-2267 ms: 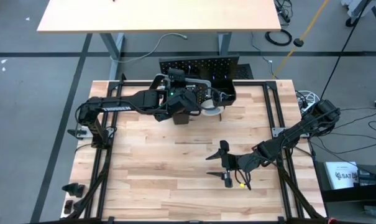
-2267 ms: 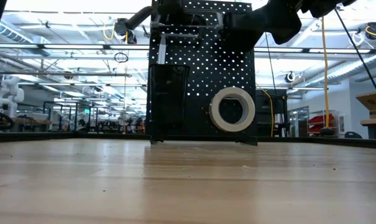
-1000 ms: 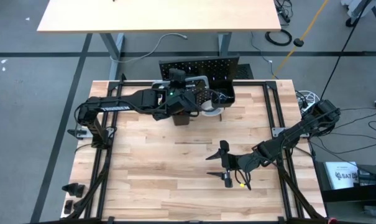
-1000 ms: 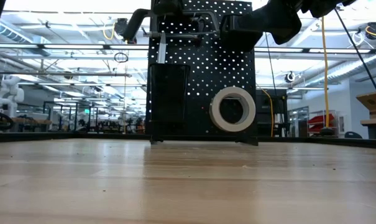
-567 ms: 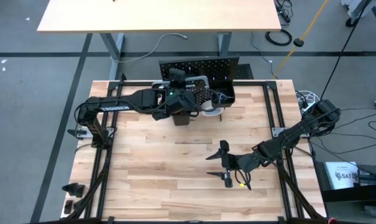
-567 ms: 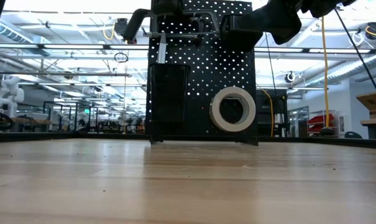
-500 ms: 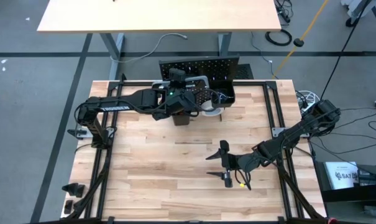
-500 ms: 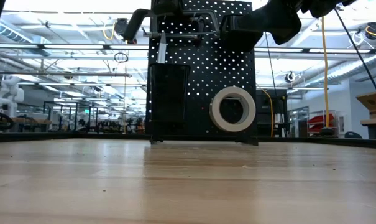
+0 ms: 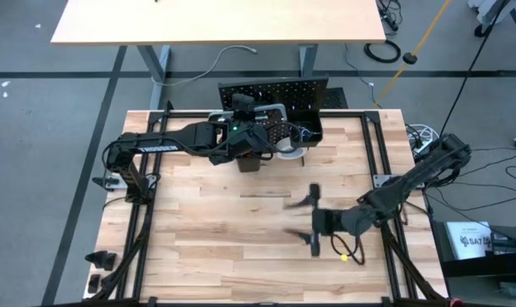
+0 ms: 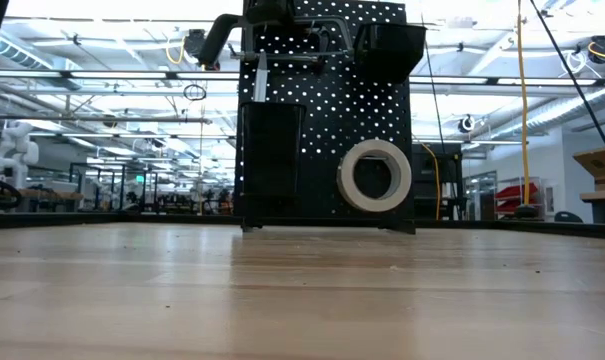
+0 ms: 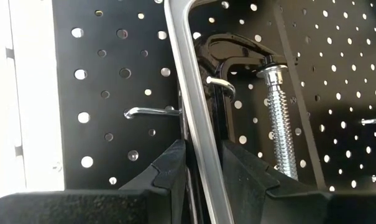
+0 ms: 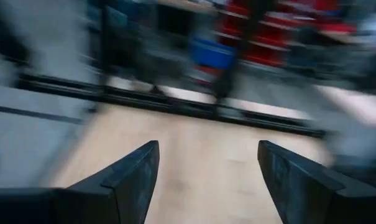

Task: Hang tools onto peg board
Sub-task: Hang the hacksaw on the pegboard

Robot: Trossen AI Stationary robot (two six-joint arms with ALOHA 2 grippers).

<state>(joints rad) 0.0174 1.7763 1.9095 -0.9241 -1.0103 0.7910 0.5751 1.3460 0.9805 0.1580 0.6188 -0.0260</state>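
Two arms: left at the peg board, right high over the open tabletop.
Peg board (image 10: 327, 110): black perforated panel standing upright at the far edge of the table (image 9: 206, 230), facing the low camera.
Hacksaw (image 11: 197, 124): its silver frame bar runs up across the left wrist view, right against the board face and crossing a silver hook (image 11: 151, 112); in the low view its horizontal bar sits near the top of the board.
Left gripper (image 11: 203, 171): closed on the hacksaw frame, one dark finger on each side of the bar, held up close to the board; in the high view it sits at the board's front, near the middle.
C-clamp (image 11: 250, 68): black, hanging on the board just beside the hacksaw bar, its threaded silver screw (image 11: 281, 118) pointing down along the panel.
Tape roll (image 10: 374, 175): white, hanging on the lower right part of the board, hole facing the low camera.
Tall bin (image 10: 270, 160): black, attached to the left part of the board, below the hacksaw bar.
Small bin (image 10: 390, 42): black, at the upper right corner of the board.
Right gripper (image 9: 307, 219): blurred in the high view, well apart from the board, over bare wood toward the right front of the table; its fingers (image 12: 128, 171) stand wide apart with nothing between them.
Room: ceiling beams and lights show behind the board in the low view.
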